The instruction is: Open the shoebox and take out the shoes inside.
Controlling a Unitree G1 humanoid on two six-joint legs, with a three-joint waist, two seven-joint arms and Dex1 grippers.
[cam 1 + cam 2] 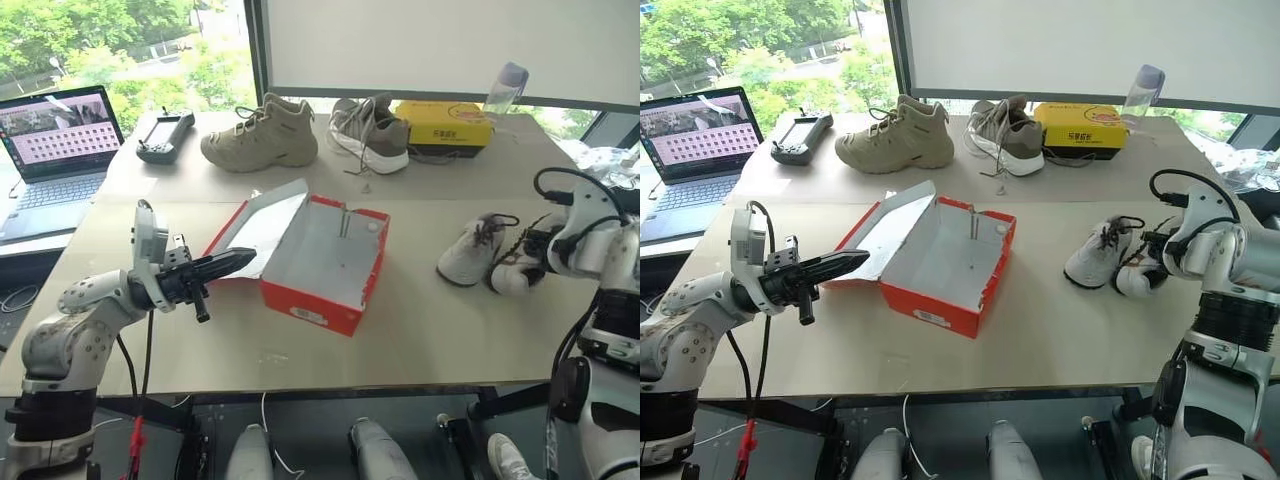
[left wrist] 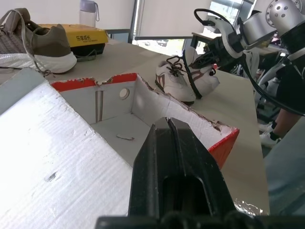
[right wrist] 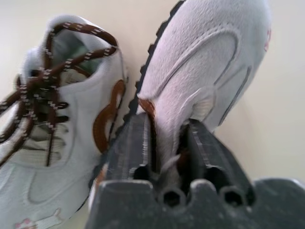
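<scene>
The red shoebox [image 1: 318, 301] stands open in the middle of the table, its white inside bare and its lid [image 1: 262, 225] folded back toward my left. My left gripper [image 1: 240, 263] is shut, pointing level, with its tip at the lid's near edge; the left wrist view looks over the shut fingers [image 2: 167, 129] into the box. Both small white shoes [image 1: 470, 250] [image 1: 512, 272] with brown laces lie on the table at the right. My right gripper [image 3: 169, 125] is at the nearer shoe [image 3: 209, 62], its fingers parted on either side of the shoe's rim.
Along the far edge sit a laptop [image 1: 55, 140], a controller [image 1: 165, 135], a beige boot [image 1: 262, 135], a grey sneaker [image 1: 372, 135], a yellow box [image 1: 442, 122] and a bottle [image 1: 505, 88]. Bare table lies in front of the shoebox.
</scene>
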